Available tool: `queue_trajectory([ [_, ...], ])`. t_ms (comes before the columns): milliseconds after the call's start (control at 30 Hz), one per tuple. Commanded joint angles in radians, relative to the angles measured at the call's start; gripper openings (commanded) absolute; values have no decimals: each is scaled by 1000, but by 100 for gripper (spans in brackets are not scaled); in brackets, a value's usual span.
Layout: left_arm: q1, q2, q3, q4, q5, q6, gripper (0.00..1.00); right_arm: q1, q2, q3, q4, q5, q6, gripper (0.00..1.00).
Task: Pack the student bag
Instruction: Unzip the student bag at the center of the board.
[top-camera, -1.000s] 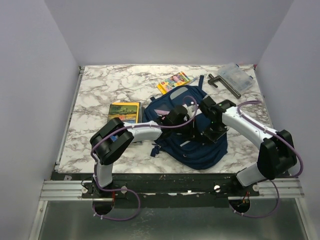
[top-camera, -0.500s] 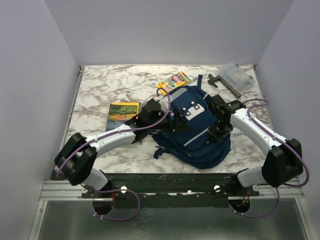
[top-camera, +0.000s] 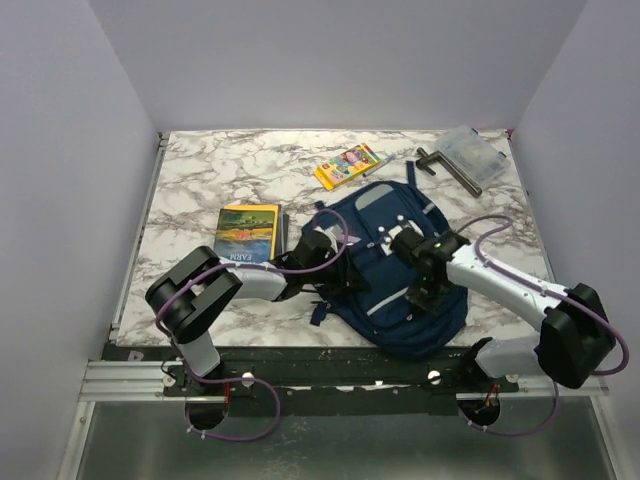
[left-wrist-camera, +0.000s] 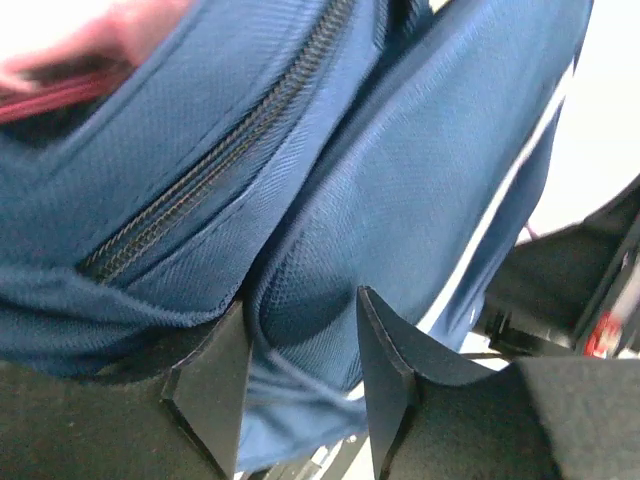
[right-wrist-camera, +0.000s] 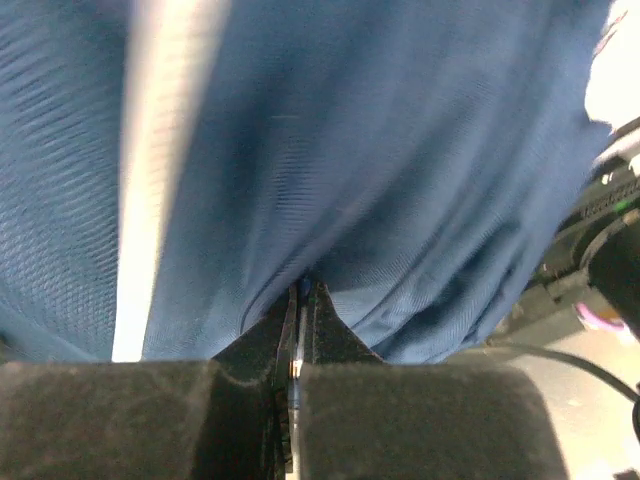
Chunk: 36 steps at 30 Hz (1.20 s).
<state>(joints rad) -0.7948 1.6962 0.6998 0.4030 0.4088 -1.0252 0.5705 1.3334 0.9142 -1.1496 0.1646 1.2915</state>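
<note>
The student bag (top-camera: 395, 262), navy with light grey panels, lies on the marble table (top-camera: 200, 180) at the front centre. My left gripper (top-camera: 345, 272) is at the bag's left side. In the left wrist view the left gripper (left-wrist-camera: 300, 385) has its jaws partly apart with a thick fold of blue bag fabric (left-wrist-camera: 310, 300) bunched between them, below a zipper (left-wrist-camera: 210, 170). My right gripper (top-camera: 420, 292) is on the bag's near right part. In the right wrist view the right gripper (right-wrist-camera: 302, 300) is pinched shut on the bag's fabric (right-wrist-camera: 330, 150).
A yellow picture book (top-camera: 248, 228) lies left of the bag. A crayon box (top-camera: 347, 165) lies behind the bag with a pen beside it. A clear case (top-camera: 472, 150) and a dark tool (top-camera: 448, 170) sit at the back right.
The bag has come down and shifted toward the near edge. The right gripper moved nearer with it, and the left gripper moved to the left.
</note>
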Motion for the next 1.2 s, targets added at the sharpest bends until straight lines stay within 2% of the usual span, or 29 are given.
queue_trajectory([
  [0,-77,43,52,140,-105,-99,45,317,24,-8,78,-236,216,1],
  [67,-89,31,46,144,-138,-100,44,379,82,48,89,-248,197,1],
  [167,-91,-8,11,152,-173,-88,43,398,107,77,69,-222,152,1],
  [300,-75,-84,-60,155,-169,-36,43,396,19,-10,167,-219,75,12],
  [367,-50,-145,-115,154,-150,-24,48,396,-64,-47,199,-201,44,15],
  [467,-12,-256,-189,139,-109,29,57,396,-193,-74,211,-169,15,29],
  [567,-7,-371,-203,20,-96,131,66,396,-282,-51,236,-171,-106,45],
  [633,-7,-427,-178,-91,-81,196,68,396,-274,7,192,-157,-196,48],
  [800,-6,-508,-186,-257,-119,203,71,396,-243,118,84,20,-312,56],
  [867,-6,-509,-189,-284,-144,201,75,394,-211,152,32,156,-330,58],
  [967,2,-430,-151,-291,-122,212,78,338,-155,181,30,317,-326,77],
  [1100,4,-241,-14,-289,-60,217,75,78,-141,89,215,195,-424,77],
  [1167,5,-162,53,-288,-42,208,73,44,-140,28,248,177,-411,76],
])
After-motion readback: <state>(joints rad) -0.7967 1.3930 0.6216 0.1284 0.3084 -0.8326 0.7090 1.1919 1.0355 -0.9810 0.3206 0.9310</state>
